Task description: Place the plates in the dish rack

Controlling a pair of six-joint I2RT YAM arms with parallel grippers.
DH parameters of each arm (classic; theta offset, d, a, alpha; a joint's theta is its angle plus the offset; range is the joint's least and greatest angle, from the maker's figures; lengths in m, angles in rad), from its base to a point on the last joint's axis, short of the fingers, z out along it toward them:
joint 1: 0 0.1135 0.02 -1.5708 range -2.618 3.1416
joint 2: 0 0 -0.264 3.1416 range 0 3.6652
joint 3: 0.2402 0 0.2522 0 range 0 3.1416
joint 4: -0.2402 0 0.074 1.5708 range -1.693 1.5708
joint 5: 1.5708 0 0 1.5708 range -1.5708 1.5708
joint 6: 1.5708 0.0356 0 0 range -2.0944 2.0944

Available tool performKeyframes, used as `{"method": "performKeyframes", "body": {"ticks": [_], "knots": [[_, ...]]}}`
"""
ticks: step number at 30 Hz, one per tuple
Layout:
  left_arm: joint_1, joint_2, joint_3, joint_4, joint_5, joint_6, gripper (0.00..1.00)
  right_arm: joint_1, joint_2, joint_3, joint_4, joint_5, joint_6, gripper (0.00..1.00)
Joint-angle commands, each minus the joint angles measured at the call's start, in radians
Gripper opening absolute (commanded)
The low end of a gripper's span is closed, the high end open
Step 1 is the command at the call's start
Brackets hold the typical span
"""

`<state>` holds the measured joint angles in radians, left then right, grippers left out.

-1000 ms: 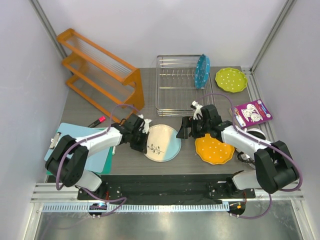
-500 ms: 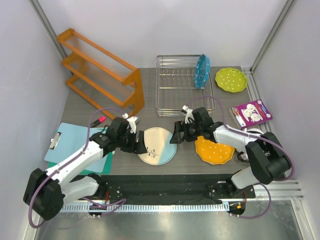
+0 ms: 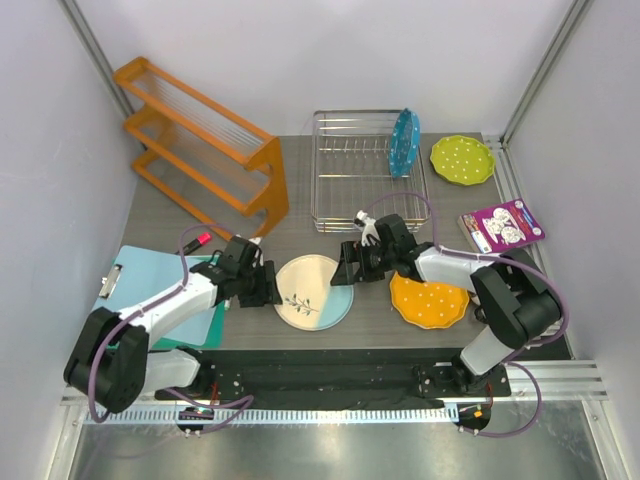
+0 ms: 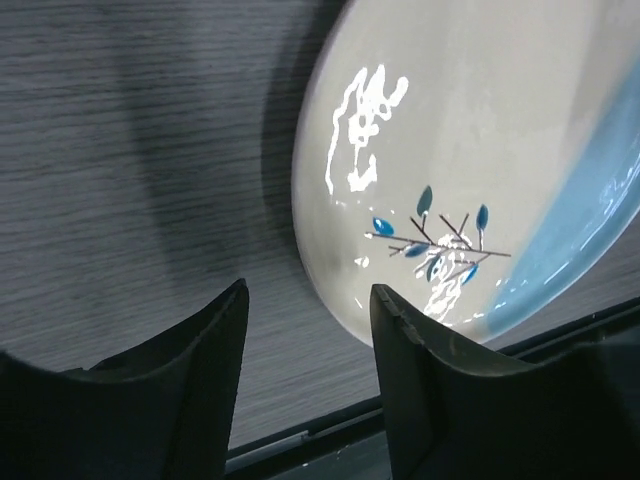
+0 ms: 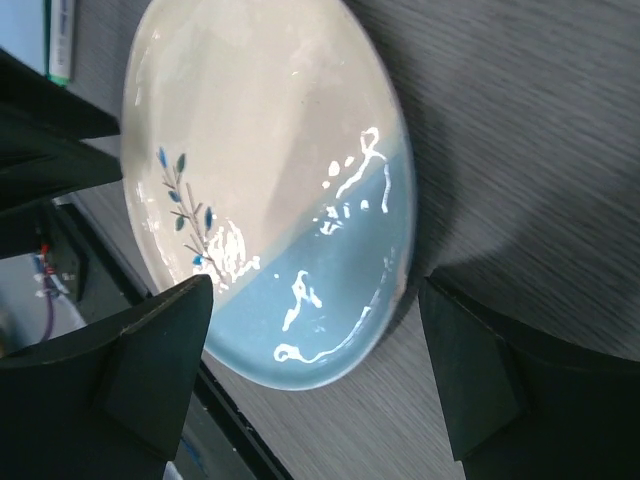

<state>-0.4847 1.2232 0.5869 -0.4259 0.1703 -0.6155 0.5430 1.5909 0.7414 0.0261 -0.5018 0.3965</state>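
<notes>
Nearest the bases: cream plate (image 3: 314, 291) flat on the table, flanked by both arms. At its left rim, left gripper (image 3: 268, 288), jaws spread, rim edge in the gap per the left wrist view, nothing clamped. At its blue right rim, right gripper (image 3: 348, 268), jaws wide, nothing held either. Just right of that, orange plate (image 3: 429, 300), flat, partly under the right arm. Clipboard (image 3: 130, 290) off to the left, purple packet (image 3: 505, 224) off to the right.

Further back: dish rack (image 3: 318, 180) with blue plate (image 3: 404, 142) standing on edge at its right end. Lime-green plate (image 3: 462, 159) flat just beside the rack, outside it. Orange shelf (image 3: 200, 150) far left.

Progress, as a judgement: one of four loaded, three left. Cream plate likely next, not yet lifted.

Versus a second ago: right gripper shifted left, toward the cream plate's edge. Left gripper backed left to the rim. Cream plate nudged slightly left and nearer. Blue, lime-green and orange plates unmoved.
</notes>
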Motion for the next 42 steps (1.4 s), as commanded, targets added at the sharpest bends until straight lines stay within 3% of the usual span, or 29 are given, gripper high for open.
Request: {"method": "performKeyframes", "body": {"ticks": [1,6,9,10,15,21,26,29,34,42], "knots": [[0.037,0.058,-0.012,0.130,0.027,-0.062,0.47,0.000,0.035,-0.042,0.125,-0.093,0.062,0.90],[0.044,0.111,-0.025,0.162,0.081,-0.064,0.30,0.000,0.099,-0.042,0.153,-0.256,0.071,0.90],[0.044,0.131,-0.039,0.188,0.103,-0.087,0.04,0.000,0.144,-0.063,0.269,-0.332,0.119,0.89],[0.044,0.133,-0.042,0.185,0.104,-0.096,0.00,0.000,0.159,-0.072,0.297,-0.348,0.167,0.88],[0.044,0.108,-0.084,0.161,0.132,-0.095,0.00,0.000,0.176,-0.103,0.480,-0.451,0.300,0.85],[0.044,0.059,-0.130,0.185,0.144,-0.121,0.00,0.000,0.117,-0.112,0.431,-0.435,0.272,0.78],[0.044,0.081,-0.144,0.223,0.216,-0.115,0.00,0.000,0.098,-0.119,0.468,-0.486,0.320,0.78],[0.043,0.070,-0.173,0.300,0.279,-0.119,0.00,0.002,0.064,-0.122,0.471,-0.497,0.329,0.67],[0.044,0.055,-0.183,0.320,0.298,-0.135,0.00,0.000,0.021,-0.126,0.436,-0.486,0.314,0.61],[0.044,0.058,-0.168,0.286,0.268,-0.128,0.00,-0.002,0.009,-0.068,0.324,-0.491,0.248,0.19]]}}
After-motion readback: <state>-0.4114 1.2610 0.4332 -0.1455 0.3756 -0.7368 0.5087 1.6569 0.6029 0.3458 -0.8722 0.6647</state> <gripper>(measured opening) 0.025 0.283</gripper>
